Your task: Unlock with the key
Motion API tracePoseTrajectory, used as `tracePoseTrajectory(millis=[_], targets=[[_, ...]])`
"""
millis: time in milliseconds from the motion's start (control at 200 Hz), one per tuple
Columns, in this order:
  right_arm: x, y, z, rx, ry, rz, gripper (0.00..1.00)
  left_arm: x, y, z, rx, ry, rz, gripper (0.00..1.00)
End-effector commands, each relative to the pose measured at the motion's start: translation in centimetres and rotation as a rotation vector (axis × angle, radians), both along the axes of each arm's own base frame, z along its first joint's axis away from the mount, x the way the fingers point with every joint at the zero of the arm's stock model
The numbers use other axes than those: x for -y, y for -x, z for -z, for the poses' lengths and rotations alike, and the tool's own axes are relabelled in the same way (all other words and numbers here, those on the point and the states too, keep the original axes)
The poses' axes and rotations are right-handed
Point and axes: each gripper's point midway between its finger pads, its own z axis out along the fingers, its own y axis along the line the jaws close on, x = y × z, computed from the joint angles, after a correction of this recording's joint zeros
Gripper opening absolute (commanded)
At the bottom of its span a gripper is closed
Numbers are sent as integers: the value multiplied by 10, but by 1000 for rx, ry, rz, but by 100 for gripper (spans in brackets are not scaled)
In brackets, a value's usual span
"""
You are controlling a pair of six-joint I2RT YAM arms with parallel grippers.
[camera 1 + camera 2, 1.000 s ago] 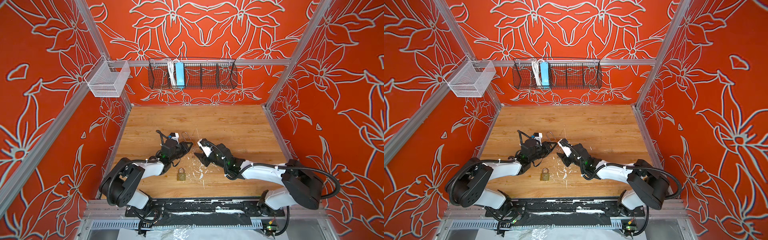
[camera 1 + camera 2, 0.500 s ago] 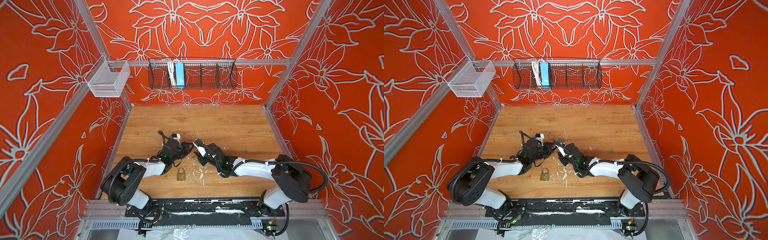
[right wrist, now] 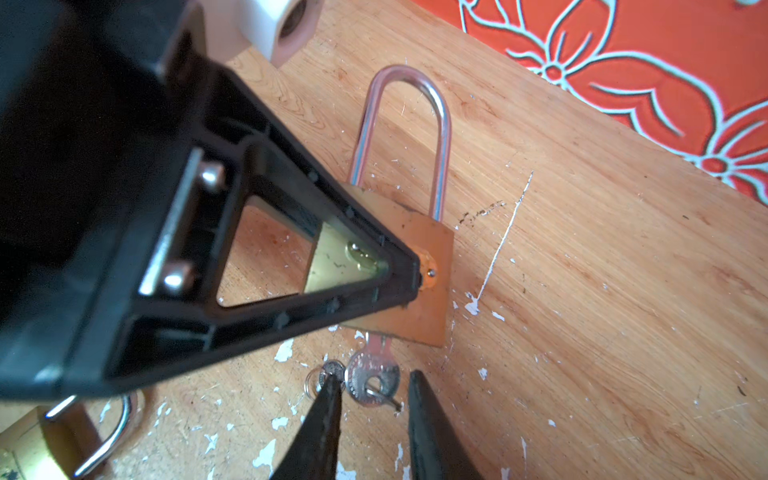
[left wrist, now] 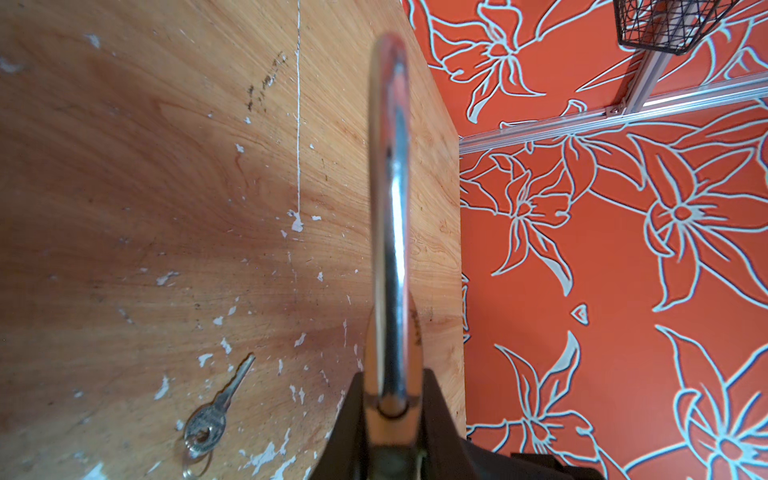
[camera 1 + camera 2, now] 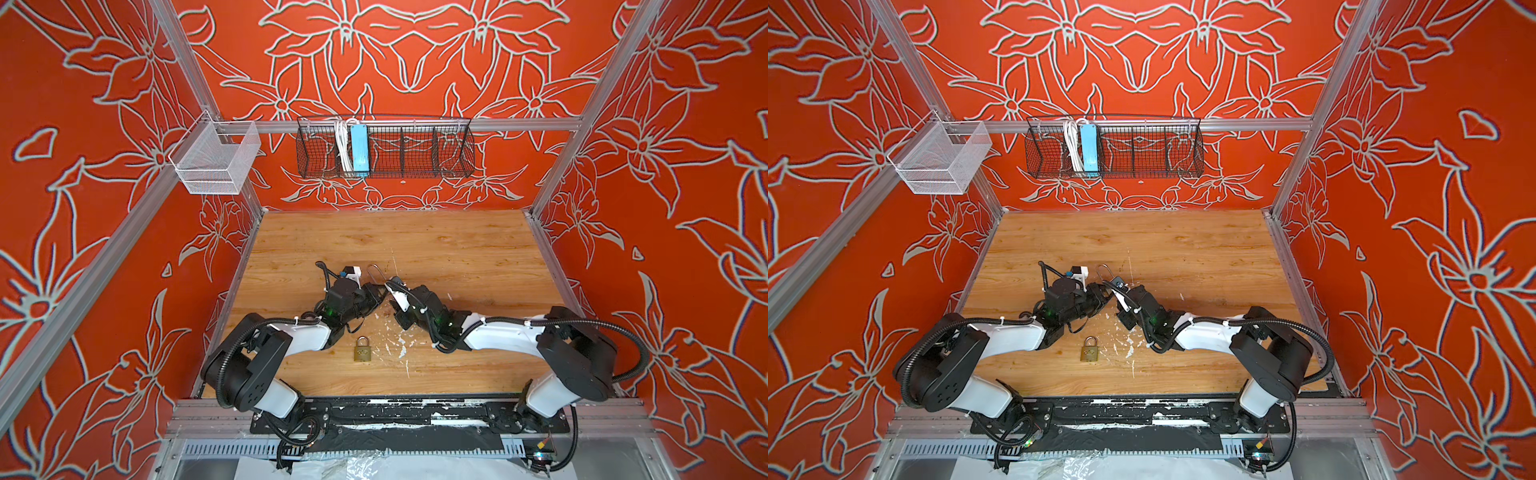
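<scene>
A brass long-shackle padlock (image 3: pixel 419 266) is held off the wooden table with my left gripper (image 4: pixel 390 399) shut on its body. Its steel shackle (image 5: pixel 376 272) points toward the back wall in both top views (image 5: pixel 1104 272). A silver key (image 3: pixel 372 380) lies just below the padlock body, and its blade is in the padlock's keyhole. In the left wrist view another key (image 4: pixel 216 407) rests flat on the table beside the padlock. My right gripper (image 3: pixel 374 395) is open, its two dark fingers (image 3: pixel 328 403) either side of the inserted key's head, not pressing it.
A small brass padlock (image 5: pixel 362 349) lies shut on the table near the front, between the two arms, also in a top view (image 5: pixel 1089 349). A black wire basket (image 5: pixel 384 145) hangs on the back wall and a white mesh basket (image 5: pixel 216 160) at the left. White paint chips fleck the wood.
My right gripper has moved left, close up to the left gripper, and its fingers have narrowed. The left gripper has kept its hold on the padlock and barely shifted.
</scene>
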Motion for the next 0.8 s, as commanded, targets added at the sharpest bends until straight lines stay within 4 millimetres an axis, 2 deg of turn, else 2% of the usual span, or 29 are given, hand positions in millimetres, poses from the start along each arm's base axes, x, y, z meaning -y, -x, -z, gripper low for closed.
tracePoseTrajectory(millis=[0, 575, 796], targets=[[-7, -1, -2, 2, 9, -5, 31, 8, -7, -36, 117, 64, 18, 0], [-4, -7, -7, 39, 8, 24, 31, 15, -10, -25, 100, 67, 40, 0], [-6, -8, -3, 29, 22, 19, 29, 20, -9, -24, 99, 72, 59, 0]])
